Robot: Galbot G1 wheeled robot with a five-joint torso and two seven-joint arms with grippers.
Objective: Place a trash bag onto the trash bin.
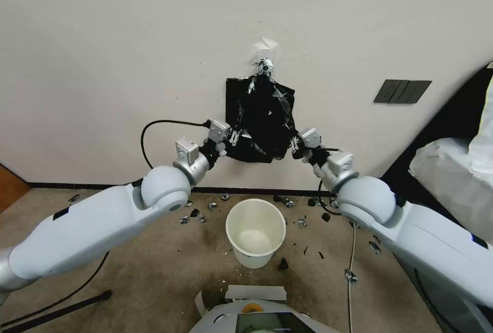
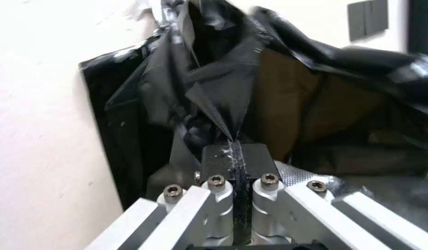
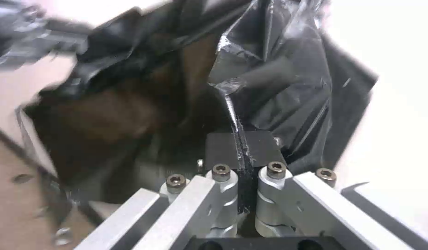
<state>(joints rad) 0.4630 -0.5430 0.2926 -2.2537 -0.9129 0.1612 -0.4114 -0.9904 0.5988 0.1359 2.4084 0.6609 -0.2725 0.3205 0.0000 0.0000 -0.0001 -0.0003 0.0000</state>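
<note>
The left gripper (image 2: 235, 158) has its fingers (image 2: 217, 160) pressed together on a fold of the trash bag (image 1: 264, 122), which hangs on the wall above the trash bin (image 1: 255, 232). The right gripper (image 3: 241, 149) likewise pinches the bag's other lower corner, fingers (image 3: 261, 147) tight on the film. The bin stands upright on the carpet, directly below the bag, among small black scraps (image 1: 197, 215). No writing is readable.

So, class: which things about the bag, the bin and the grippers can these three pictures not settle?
- Head view: where the trash bag ends and the bundle behind begins; black on black.
- Head view: the trash bin's far outer wall, hidden by its own rim.
- Right wrist view: the left gripper, blurred.
- Wrist views: how much film the left gripper and right gripper pinch.
</note>
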